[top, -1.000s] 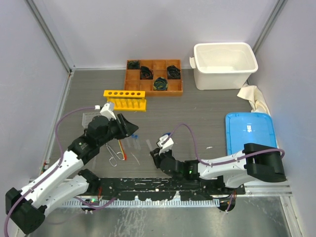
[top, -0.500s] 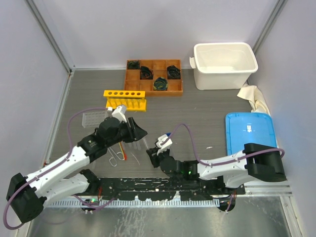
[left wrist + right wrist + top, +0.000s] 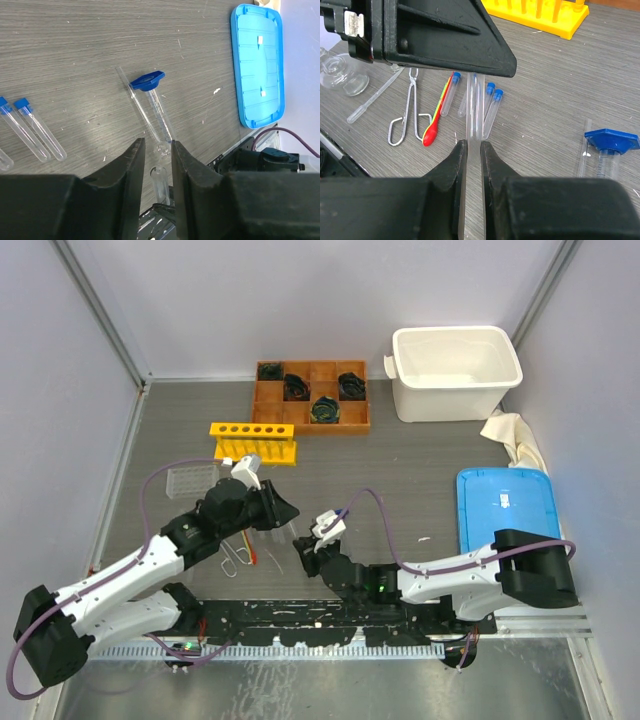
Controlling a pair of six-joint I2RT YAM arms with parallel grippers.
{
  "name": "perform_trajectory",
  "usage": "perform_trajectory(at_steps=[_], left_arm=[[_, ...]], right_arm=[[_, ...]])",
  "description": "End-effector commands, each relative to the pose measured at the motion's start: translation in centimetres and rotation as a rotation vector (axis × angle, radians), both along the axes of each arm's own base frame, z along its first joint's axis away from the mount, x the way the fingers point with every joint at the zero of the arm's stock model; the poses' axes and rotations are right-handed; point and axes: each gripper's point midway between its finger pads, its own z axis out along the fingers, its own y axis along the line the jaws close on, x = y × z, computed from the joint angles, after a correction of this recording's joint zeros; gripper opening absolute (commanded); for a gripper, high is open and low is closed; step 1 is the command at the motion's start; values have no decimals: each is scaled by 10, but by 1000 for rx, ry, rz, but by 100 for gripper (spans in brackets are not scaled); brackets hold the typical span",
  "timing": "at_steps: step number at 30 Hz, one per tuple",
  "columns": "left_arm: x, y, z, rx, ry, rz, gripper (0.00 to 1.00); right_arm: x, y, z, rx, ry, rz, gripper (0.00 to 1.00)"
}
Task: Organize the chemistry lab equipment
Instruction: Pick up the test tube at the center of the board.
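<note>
**Grey wood-grain table and its load**

The grey wood-grain table (image 3: 420, 460) carries a brown wooden compartment tray (image 3: 312, 398) and a white plastic tub (image 3: 456, 373) at the back. A yellow six-hole tube rack (image 3: 253, 443) stands before the tray. A crumpled white cloth (image 3: 513, 438) and a flat blue plastic lid (image 3: 503, 507) lie on the right. Near the front lie clear blue-capped test tubes (image 3: 492, 107), a red-and-yellow stick (image 3: 436, 120), metal tongs (image 3: 410, 115), a thin clear dropper (image 3: 372, 102), small glass flasks (image 3: 340, 75) and a toppled blue-based clear cylinder (image 3: 150, 107).

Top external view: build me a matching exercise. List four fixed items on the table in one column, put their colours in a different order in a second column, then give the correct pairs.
Items:
1. tube rack
2. storage bin
3. flat lid
4. compartment tray

Colours:
A. blue
B. brown
C. yellow
D. white

Pairs: 1-C, 2-D, 3-A, 4-B
</note>
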Motion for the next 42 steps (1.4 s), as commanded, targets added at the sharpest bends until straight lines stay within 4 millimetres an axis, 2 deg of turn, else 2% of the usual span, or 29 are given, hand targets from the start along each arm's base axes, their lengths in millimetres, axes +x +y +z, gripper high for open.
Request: perform_trajectory(at_steps=[1, 2, 10, 15, 17, 22, 26, 29, 32, 35, 40, 42], left_arm=[[8, -9, 30, -74, -77, 4, 24], [8, -10, 30, -74, -77, 2, 19], [7, -12, 26, -65, -70, -9, 2], [8, -10, 21, -54, -66, -1, 0], [8, -8, 20, -49, -67, 5, 0], [14, 1, 13, 7, -85, 43, 0], [24, 14, 10, 81, -124, 95, 0], [38, 27, 12, 167, -178, 156, 0], [61, 45, 21, 274, -266, 257, 0], [91, 69, 35, 404, -377, 410, 0], [139, 89, 66, 605, -538, 580, 0], [160, 93, 68, 659, -568, 624, 0]], right_arm=[[4, 9, 23, 63, -23, -25, 1], [4, 10, 24, 65, -22, -24, 1], [3, 9, 23, 67, -17, -23, 1], [3, 8, 23, 66, -15, -27, 4], [3, 7, 22, 61, -15, -26, 9], [2, 10, 21, 47, -9, -19, 38], [-3, 14, 23, 38, 1, 9, 43], [-11, 15, 27, 50, 5, 49, 44], [-17, 10, 29, 65, 11, 64, 43], [-17, 2, 24, 73, 22, 52, 43], [-16, -11, 13, 53, 43, 22, 43], [-16, -15, 11, 47, 46, 12, 43]])
